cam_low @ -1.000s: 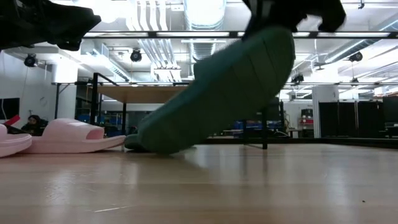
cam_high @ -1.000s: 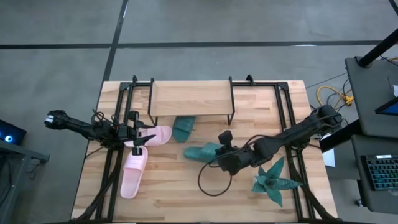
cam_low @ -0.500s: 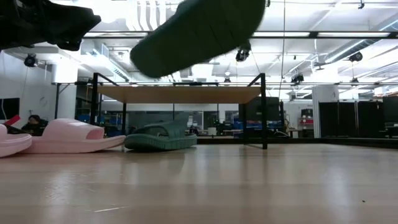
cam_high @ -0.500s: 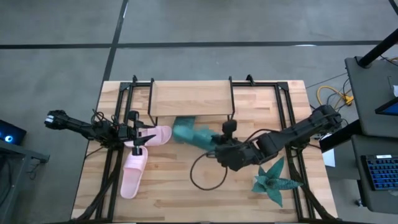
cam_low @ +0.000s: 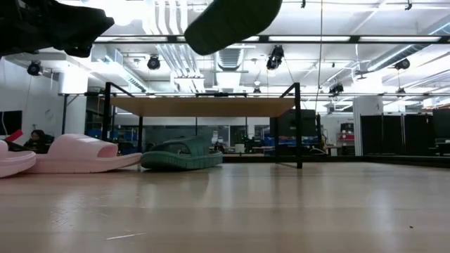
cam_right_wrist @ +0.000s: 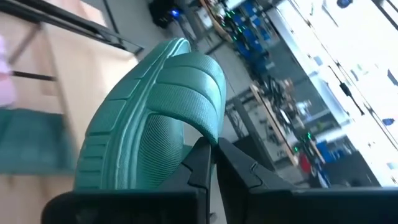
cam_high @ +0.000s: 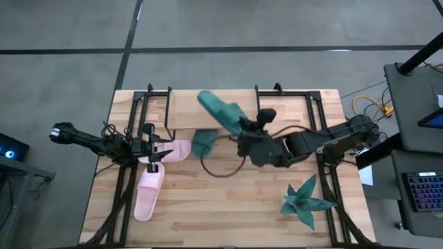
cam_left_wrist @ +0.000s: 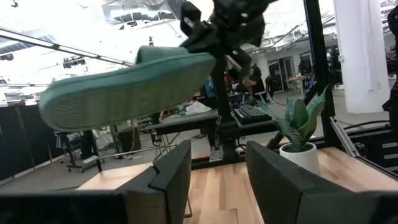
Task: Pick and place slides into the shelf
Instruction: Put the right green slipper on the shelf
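From above, the second dark teal-green rubber slide [cam_high: 203, 142] is half hidden beneath the light wooden board of the low black-legged shelf [cam_high: 208, 109]; only its near end shows. The lifted teal-green slide [cam_high: 221, 113] covers part of that board, and where the right gripper [cam_high: 243, 127] meets its strap is too small to make out there. At table height this lifted slide [cam_low: 232, 21] is cut off by the upper edge, its holder out of sight. One pale pink rubber slide [cam_low: 14, 158] is cropped by the left edge. From the left wrist, the left arm's dark fingers [cam_left_wrist: 168, 177] are cut off at the bottom edge.
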